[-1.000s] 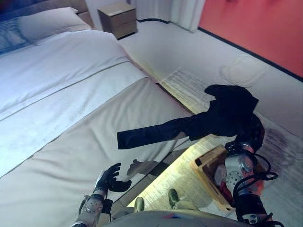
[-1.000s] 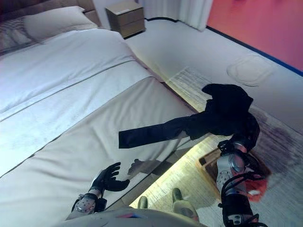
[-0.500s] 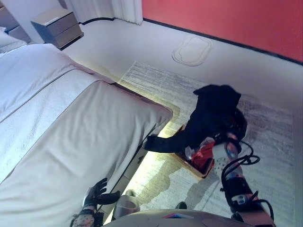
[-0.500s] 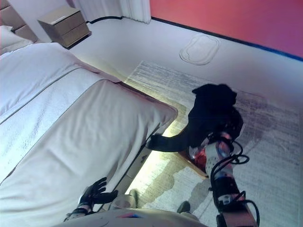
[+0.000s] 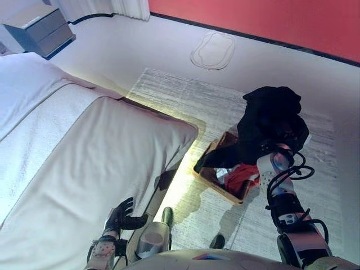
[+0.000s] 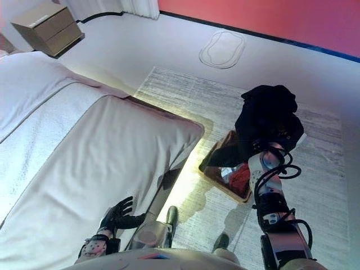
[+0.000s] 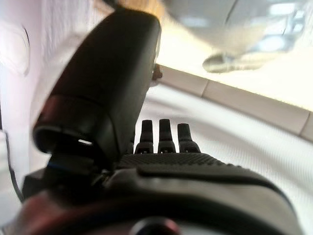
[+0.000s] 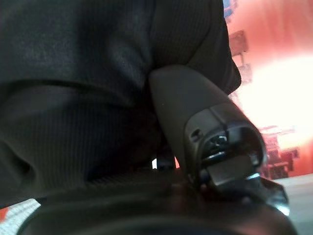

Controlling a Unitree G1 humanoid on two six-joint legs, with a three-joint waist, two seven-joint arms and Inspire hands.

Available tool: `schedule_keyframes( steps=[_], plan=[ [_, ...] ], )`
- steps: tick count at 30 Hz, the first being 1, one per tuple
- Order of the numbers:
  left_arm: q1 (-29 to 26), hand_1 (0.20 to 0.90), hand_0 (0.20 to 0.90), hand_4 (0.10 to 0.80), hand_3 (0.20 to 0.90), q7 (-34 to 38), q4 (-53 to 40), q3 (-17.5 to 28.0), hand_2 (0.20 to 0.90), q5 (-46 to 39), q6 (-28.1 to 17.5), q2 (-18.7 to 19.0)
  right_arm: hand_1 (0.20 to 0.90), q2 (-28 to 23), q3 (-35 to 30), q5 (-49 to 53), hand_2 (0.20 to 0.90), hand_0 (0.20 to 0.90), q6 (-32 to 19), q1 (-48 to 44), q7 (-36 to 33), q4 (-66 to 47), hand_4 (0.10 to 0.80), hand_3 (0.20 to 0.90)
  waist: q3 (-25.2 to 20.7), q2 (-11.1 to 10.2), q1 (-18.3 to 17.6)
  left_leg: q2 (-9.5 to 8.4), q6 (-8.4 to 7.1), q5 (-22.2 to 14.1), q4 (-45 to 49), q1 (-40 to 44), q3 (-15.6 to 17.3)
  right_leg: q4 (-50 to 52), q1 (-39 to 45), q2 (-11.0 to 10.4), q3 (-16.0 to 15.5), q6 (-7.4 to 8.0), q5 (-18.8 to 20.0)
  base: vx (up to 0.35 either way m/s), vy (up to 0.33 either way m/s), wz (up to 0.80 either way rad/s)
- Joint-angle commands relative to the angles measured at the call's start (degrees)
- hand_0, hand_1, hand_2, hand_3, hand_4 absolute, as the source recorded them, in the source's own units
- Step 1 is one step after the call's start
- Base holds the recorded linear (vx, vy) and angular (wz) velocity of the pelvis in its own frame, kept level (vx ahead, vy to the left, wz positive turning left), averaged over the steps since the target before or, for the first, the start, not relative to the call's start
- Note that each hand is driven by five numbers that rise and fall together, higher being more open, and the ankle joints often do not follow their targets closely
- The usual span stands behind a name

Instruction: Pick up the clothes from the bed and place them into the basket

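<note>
A black garment [image 5: 270,118] hangs bunched from my right hand, above the far end of a wooden basket [image 5: 209,169] on the rug. Its lower end droops into the basket beside a red cloth [image 5: 242,175]. In the right wrist view my right hand's thumb [image 8: 195,112] presses into the black fabric [image 8: 73,73]. My left hand [image 5: 121,216] is low at the bed's near edge, empty, with its fingers [image 7: 161,139] straight. The bed [image 5: 84,146] has a pale cover and no clothes on the part I see.
The basket stands on a grey rug [image 5: 185,95] just off the bed's corner. A wooden nightstand [image 5: 39,25] is at the far left. A flat round mat [image 5: 212,50] lies on the floor by the red wall [image 5: 270,17].
The camera has swung right, away from the bed. The black garment has left the bed's edge and now hangs over the basket, its long trailing end down in it.
</note>
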Motion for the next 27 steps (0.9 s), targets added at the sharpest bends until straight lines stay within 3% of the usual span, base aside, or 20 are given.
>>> schedule_keyframes(
  steps=[1, 3, 11, 27],
  plan=[
    [0.11, 0.900, 0.900, 0.800, 0.900, 1.24, 2.15, -2.47, 0.900, 0.00, -2.61, 1.87, 0.300, -7.69, -1.96, -7.81, 0.300, 0.300, -6.37, -8.58, -4.33, -3.52, 0.100, 0.200, -6.10, 0.54, 1.28, 1.88, -1.37, 0.26, -3.22, -1.40, -1.53, 3.42, 2.45, 0.74, -4.75, 3.44, -3.02, -0.026, -0.031, 0.08],
    [-0.36, 0.900, 0.900, 0.800, 0.900, 1.12, 2.67, -3.12, 0.900, -0.85, -2.84, 1.55, 0.300, -8.26, -2.63, -10.21, 0.300, 0.300, -8.64, -9.82, -5.74, -3.10, 0.100, 0.200, -6.05, 0.58, 1.63, 1.95, -1.70, 0.38, -3.63, -1.91, -1.93, 2.42, 2.69, 1.13, -4.83, 3.47, -2.98, -0.037, -0.025, 0.08],
    [0.49, 0.900, 0.900, 0.800, 0.900, -0.19, 2.28, -1.46, 0.900, 0.83, -2.50, 1.13, 0.300, -11.14, -2.04, -20.04, 0.300, 0.300, -9.06, -12.24, -9.65, -13.82, 0.100, 0.200, -6.38, -0.33, 2.06, 2.40, -1.93, 0.47, -3.61, -2.28, -1.99, 1.64, 3.73, 1.59, -5.26, 3.32, -3.51, 0.000, 0.000, 0.00],
    [-0.74, 0.900, 0.900, 0.800, 0.900, 0.37, 1.69, -2.11, 0.900, 0.17, -0.92, 1.59, 0.300, -14.74, -2.67, -19.27, 0.300, 0.300, -8.37, -13.73, -9.40, -15.97, 0.100, 0.200, -8.01, -1.26, 0.67, 3.03, -2.42, 0.15, -3.61, -1.01, -1.28, 1.31, 4.28, 2.49, -3.92, 2.63, -4.19, -0.004, 0.000, -0.03]
  ],
)
